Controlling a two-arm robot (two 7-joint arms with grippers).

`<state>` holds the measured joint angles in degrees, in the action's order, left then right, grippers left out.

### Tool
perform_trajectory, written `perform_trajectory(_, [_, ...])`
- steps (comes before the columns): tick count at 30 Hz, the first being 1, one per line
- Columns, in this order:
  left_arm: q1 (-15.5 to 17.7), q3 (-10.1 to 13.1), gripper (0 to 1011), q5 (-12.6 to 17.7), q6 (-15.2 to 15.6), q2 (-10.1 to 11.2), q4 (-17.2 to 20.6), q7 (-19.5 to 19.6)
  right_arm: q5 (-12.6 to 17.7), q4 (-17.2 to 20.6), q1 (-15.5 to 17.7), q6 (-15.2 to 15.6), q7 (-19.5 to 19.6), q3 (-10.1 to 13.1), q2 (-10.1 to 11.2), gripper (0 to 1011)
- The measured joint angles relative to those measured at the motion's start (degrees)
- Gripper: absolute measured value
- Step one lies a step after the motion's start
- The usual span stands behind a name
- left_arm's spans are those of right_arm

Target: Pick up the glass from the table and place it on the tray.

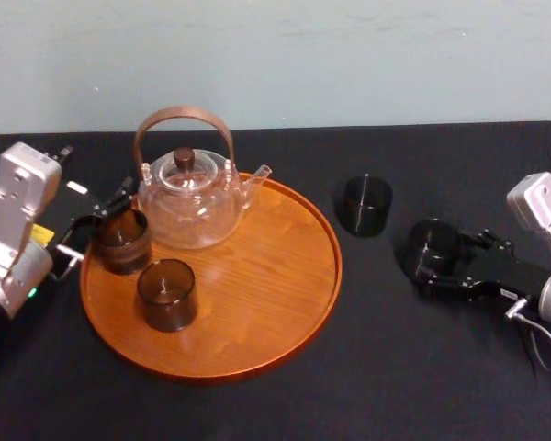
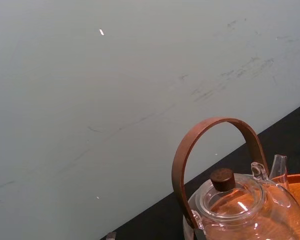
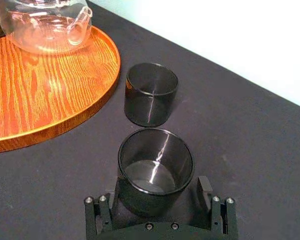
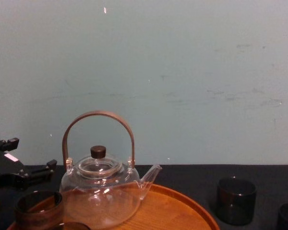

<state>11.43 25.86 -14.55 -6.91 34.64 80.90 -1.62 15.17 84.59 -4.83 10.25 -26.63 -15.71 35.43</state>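
Roughly half done, judging by where things stand.

On the tray (image 1: 257, 317), beside the teapot (image 1: 191, 197): two dark glasses, both upright. Back glass (image 1: 121, 241) close to the left rim, front glass (image 1: 166, 294) just nearer the robot. No more to do for these, by the look of it.

On the black table (image 1: 367, 367), right of the tray: two more dark glasses, upright.
- Far glass (image 1: 365, 204): near the tray's rim but off it, with nothing touching it.
- Glass (image 3: 155, 165): farther right, apart from the tray, between the jaws of the right gripper (image 3: 157, 192). Jaws wide, with what looks like a thin gap on each side, so apparently open around it and not yet clamped. Looks to be resting on the cloth, not lifted.

Left gripper (image 1: 104, 228): at the tray's left edge, by the back glass, jaws spread, holding nothing. Hard to say whether around that glass or just beside it.

To do for this glass: close, lift, carry left over the rim and set down on bare wood clear of the teapot and the other two. After that, most likely the same for the far glass.
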Motion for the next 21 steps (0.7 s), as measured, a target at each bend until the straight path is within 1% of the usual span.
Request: perform_trajectory(21, [0.0,0.0,1001,0.0,0.0,0.0,0.0,0.0,-0.4,-2.0,-2.5,-0.3,-0.9,-1.4,-1.2,1002])
